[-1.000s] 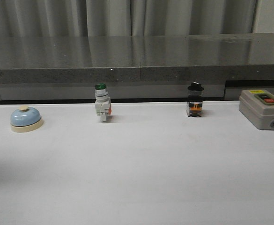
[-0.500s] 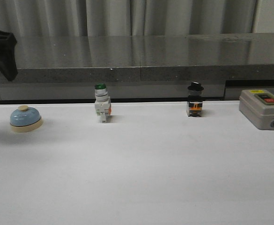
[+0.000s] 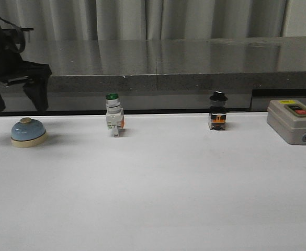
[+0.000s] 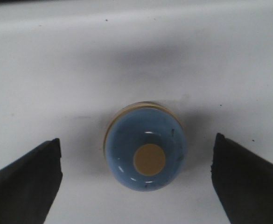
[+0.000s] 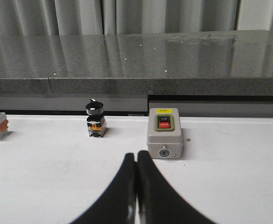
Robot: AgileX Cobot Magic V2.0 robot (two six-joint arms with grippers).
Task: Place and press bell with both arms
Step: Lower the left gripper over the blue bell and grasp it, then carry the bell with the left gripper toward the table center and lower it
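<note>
The bell (image 3: 29, 131), light-blue dome on a cream base with a cream knob, sits on the white table at the far left. In the left wrist view the bell (image 4: 145, 144) lies directly below, between my two spread fingers. My left gripper (image 3: 17, 102) hangs open just above and behind the bell, not touching it; in the left wrist view the left gripper (image 4: 136, 172) is wide open and empty. My right gripper (image 5: 136, 161) is shut and empty, well above the table in front of the grey box; it is out of the front view.
A green-capped white push-button switch (image 3: 113, 122) and a black-knobbed switch (image 3: 217, 116) stand along the table's back. A grey box with red and green buttons (image 3: 293, 121) sits at the back right, also in the right wrist view (image 5: 164, 133). A dark stone ledge (image 3: 158, 68) runs behind.
My left arm has come in from the upper left edge and moved right and down, so the open gripper now hangs over the bell. The bell has not moved.
</note>
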